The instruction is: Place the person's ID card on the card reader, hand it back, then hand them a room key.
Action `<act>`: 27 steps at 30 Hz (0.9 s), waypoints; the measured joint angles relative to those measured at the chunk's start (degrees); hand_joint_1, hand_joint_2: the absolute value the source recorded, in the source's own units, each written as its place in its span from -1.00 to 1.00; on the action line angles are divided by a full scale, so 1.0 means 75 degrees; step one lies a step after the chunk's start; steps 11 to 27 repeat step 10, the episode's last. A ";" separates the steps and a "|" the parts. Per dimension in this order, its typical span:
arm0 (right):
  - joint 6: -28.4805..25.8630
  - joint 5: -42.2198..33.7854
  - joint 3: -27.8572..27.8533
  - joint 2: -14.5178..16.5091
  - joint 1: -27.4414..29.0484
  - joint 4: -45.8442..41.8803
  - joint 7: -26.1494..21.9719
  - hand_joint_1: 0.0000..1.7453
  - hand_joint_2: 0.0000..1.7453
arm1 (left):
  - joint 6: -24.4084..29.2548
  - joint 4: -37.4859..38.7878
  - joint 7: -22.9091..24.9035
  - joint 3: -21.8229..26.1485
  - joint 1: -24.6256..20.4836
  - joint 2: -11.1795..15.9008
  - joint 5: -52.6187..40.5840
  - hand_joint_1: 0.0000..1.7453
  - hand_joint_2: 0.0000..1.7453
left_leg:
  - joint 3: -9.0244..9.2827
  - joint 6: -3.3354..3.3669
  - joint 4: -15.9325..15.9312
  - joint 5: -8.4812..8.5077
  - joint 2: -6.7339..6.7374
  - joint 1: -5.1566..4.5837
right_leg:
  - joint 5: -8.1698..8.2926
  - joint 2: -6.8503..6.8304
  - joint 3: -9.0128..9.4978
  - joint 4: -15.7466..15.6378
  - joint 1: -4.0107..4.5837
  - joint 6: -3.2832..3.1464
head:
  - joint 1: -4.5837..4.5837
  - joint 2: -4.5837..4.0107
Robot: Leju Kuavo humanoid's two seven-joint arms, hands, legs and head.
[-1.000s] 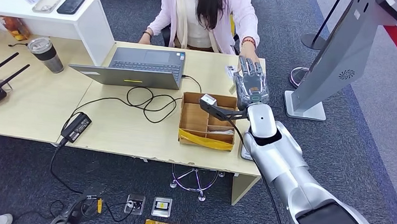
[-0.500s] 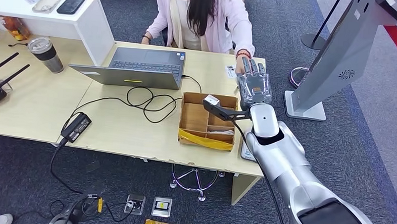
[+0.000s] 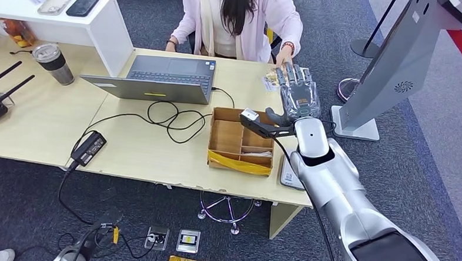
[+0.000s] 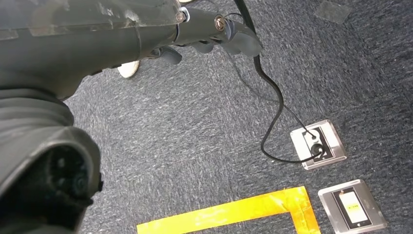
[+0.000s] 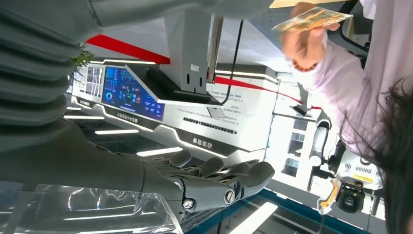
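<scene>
Head view: right robot hand (image 3: 299,97), fingers spread and holding nothing, above the wooden desk (image 3: 139,147) on grey carpet (image 3: 428,133).

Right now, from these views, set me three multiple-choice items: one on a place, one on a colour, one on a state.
1. Where is the cardboard box?
A. on the floor
B. on the desk near the right hand
C. on the white shelf

2. What colour is the tape on the floor?
A. yellow
B. blue
C. green

3. The laptop is:
A. closed
B. open
C. upside down

Answers: 1 B, it sits on the desk beside the hand; 2 A, a yellow strip on grey carpet; 3 B, its keyboard shows.
</scene>
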 joint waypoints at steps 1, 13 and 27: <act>-0.0007 -0.0018 -0.0004 -0.0005 -0.0002 0.0000 -0.0015 -1.00 -1.00 | -0.0001 0.0001 0.0000 0.0004 0.0000 0.0001 -0.0001 -1.00 -1.00 | 0.0000 0.0000 0.0000 0.0000 0.0000 0.0000 | 0.0000 0.0000 0.0000 0.0000 0.0000 0.0000 | 0.0000 0.0000; -0.0040 -0.1854 -0.0734 -0.0701 -0.0080 0.0142 -0.0802 -1.00 -1.00 | -0.0045 0.0051 -0.0127 0.0233 0.0039 0.0051 0.0219 -1.00 -1.00 | -0.0001 0.0001 0.0010 0.0000 -0.0018 -0.0002 | 0.0000 -0.0014 0.0002 -0.0008 -0.0001 0.0000 | -0.0001 0.0000; -0.0040 -0.1854 -0.0734 -0.0701 -0.0080 0.0142 -0.0802 -1.00 -1.00 | -0.0045 0.0051 -0.0127 0.0233 0.0039 0.0051 0.0219 -1.00 -1.00 | -0.0001 0.0001 0.0010 0.0000 -0.0018 -0.0002 | 0.0000 -0.0014 0.0002 -0.0008 -0.0001 0.0000 | -0.0001 0.0000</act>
